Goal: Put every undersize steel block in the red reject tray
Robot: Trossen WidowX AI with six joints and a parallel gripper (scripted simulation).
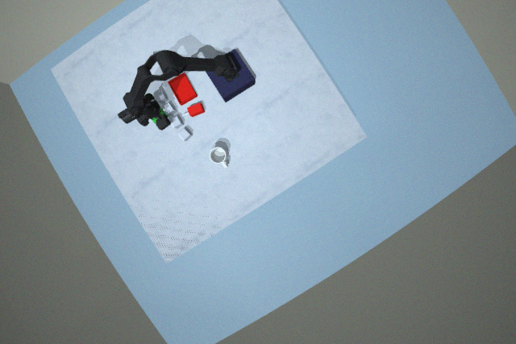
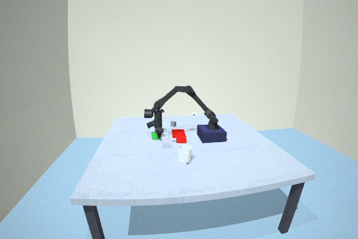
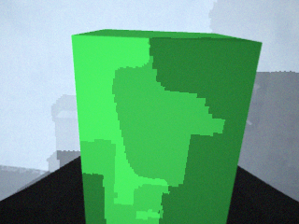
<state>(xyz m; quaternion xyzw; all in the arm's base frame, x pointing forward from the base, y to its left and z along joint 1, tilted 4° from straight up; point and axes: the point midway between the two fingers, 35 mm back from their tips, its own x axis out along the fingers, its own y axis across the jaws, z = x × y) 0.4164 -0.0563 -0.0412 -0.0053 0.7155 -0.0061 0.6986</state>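
Note:
My gripper (image 1: 158, 116) (image 2: 158, 136) (image 3: 154, 156) is shut on the green GO gauge (image 1: 161, 113) (image 2: 155, 135) (image 3: 154, 112), whose handle fills the wrist view. The gauge is low, beside the row of steel blocks. Whether its pin is in a hole is hidden. Several pale blocks stand in a row, among them one at the near end (image 1: 185, 133) (image 2: 166, 145), one beside it (image 1: 176, 121) and one toward the far end (image 1: 160, 96). Their holes cannot be made out. The red reject tray (image 1: 182, 89) (image 2: 178, 132) is beside the row; no block shows in it.
A red handled piece (image 1: 195, 109) (image 2: 181, 139) with a thin pin lies beside the tray. A white mug (image 1: 218, 155) (image 2: 184, 153) stands nearer the front. The arm rises from a dark blue base (image 1: 239, 84) (image 2: 213, 136). A grey cube (image 2: 173, 123) is farther back.

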